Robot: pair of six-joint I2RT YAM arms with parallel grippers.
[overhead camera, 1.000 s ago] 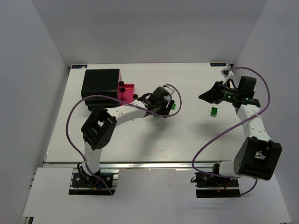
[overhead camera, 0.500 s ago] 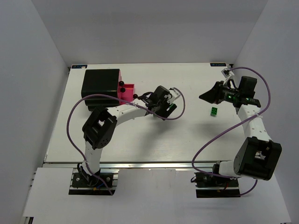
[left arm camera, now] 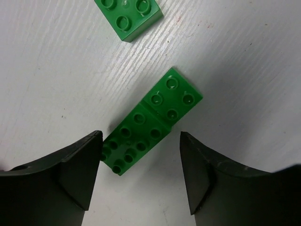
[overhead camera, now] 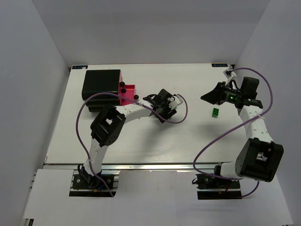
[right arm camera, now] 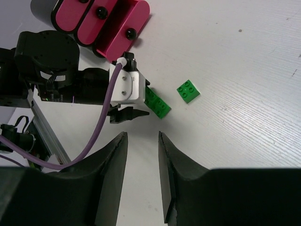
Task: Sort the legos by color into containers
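A long green lego strip [left arm camera: 153,120] lies flat on the white table. My left gripper [left arm camera: 140,157] is open just above it, with one jaw on each side of the strip's near end and the left finger [left arm camera: 80,165] at its corner. A square green lego [left arm camera: 128,14] lies just beyond. Both also show in the right wrist view, the strip [right arm camera: 157,104] and the square [right arm camera: 188,90]. Another green lego [overhead camera: 215,112] lies below my right gripper [overhead camera: 205,97], which is open, empty and held above the table [right arm camera: 142,141]. No red or yellow legos are visible.
The black cabinet [overhead camera: 101,84] stands at the back left with its pink drawers [right arm camera: 89,21]. One drawer [overhead camera: 127,92] is pulled out toward the left gripper [overhead camera: 168,111]. The left arm's purple cable [overhead camera: 181,110] loops beside the gripper.
The left arm's elbow has swung right and the gripper has turned and settled over the green strip. The green lego beside it in the top view is now covered. The right arm has not moved.
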